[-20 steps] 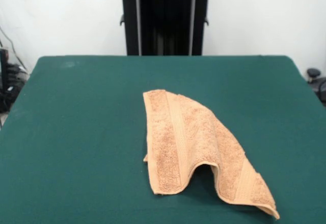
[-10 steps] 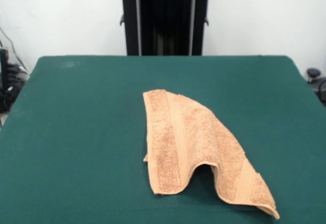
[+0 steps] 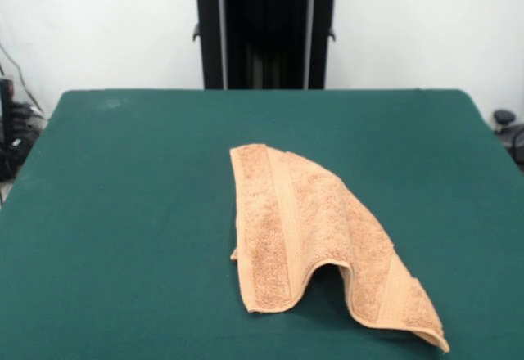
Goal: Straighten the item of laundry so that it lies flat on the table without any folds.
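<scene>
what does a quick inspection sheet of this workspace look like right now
surface: dark green table, bare apart from the towel
job's things: orange-tan towel right of centre toward the camera, folded over, near edge humped up, not flat
clutter: nothing seen
grippers: nothing seen; only the black pedestal shows behind the table's far edge
cables: dark cables at the left edge, off the table
surroundings: white wall; dark object at the right edge

A white wall (image 3: pixel 98 24) is seen behind everything. Dark cables and equipment (image 3: pixel 12 131) are seen low at the left edge, and a dark rounded object (image 3: pixel 503 119) at the right edge.
</scene>
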